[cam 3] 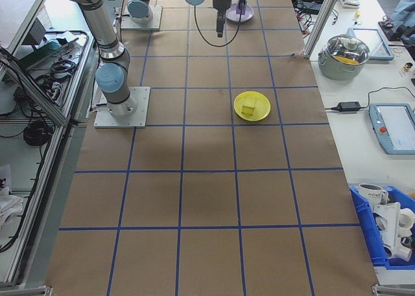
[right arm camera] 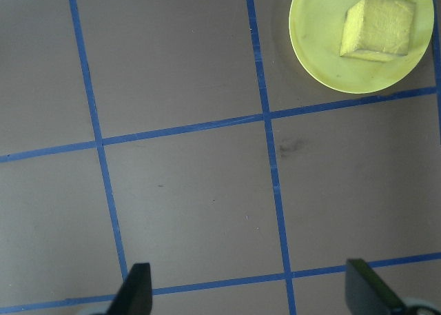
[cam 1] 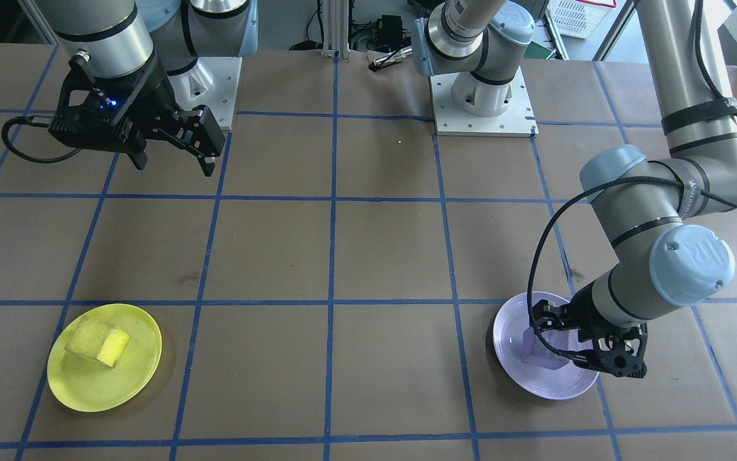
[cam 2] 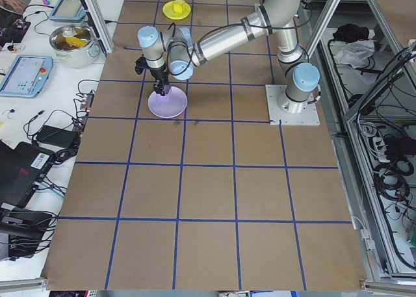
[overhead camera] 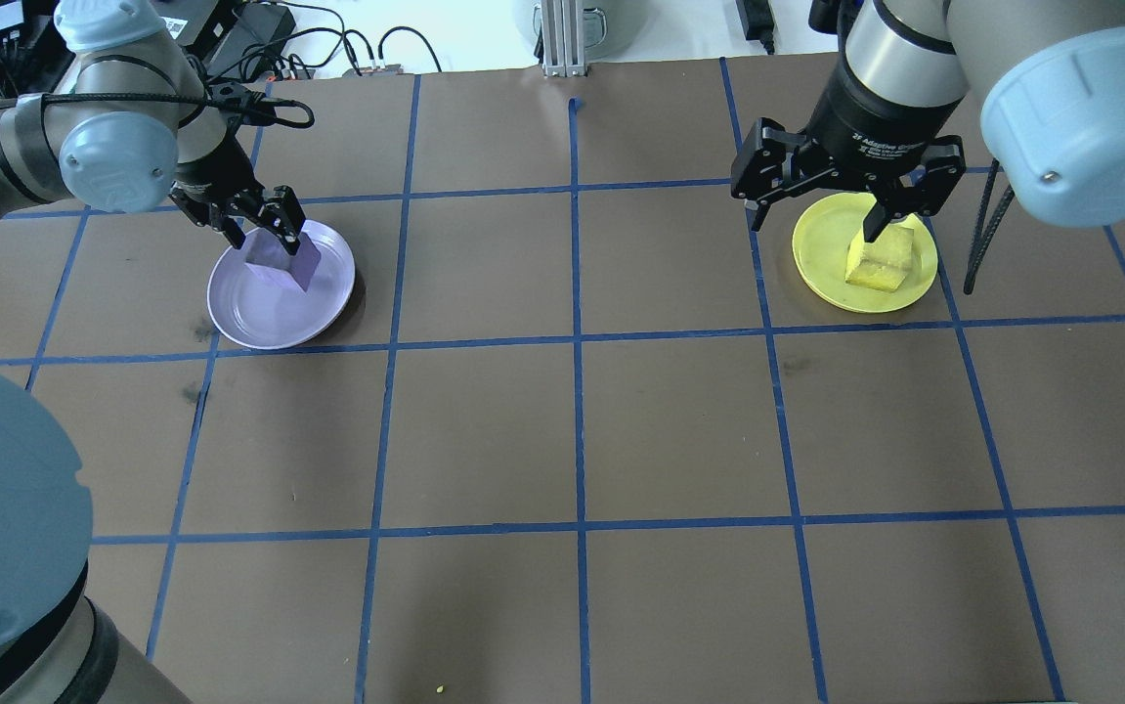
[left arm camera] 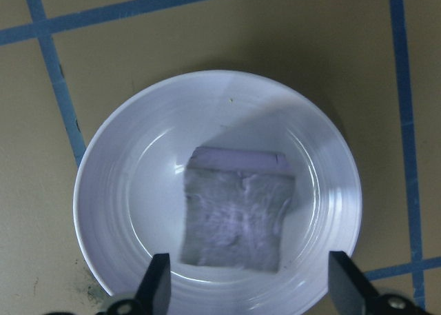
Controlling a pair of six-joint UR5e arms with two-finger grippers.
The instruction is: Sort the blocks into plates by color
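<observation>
The purple block (left arm camera: 238, 218) is falling toward the lavender plate (left arm camera: 117, 205). My left gripper (left arm camera: 251, 287) hangs open just above it, and its fingers stand wider than the block without touching it. Overhead, the left gripper (overhead camera: 264, 235) hovers at the far edge of the lavender plate (overhead camera: 259, 318), over the purple block (overhead camera: 283, 262). The yellow block (overhead camera: 883, 264) rests in the yellow plate (overhead camera: 821, 259). My right gripper (overhead camera: 811, 225) is open, empty and held high. Its wrist view shows the yellow block (right arm camera: 379, 27) in the yellow plate (right arm camera: 317, 32) far below.
Blue tape lines divide the brown table into squares. Both arm bases (cam 1: 483, 115) stand on the robot's side. A black cable (cam 1: 538, 269) loops beside the left wrist. A side bench beyond the table edge holds a pot (cam 3: 345, 50) and tablets.
</observation>
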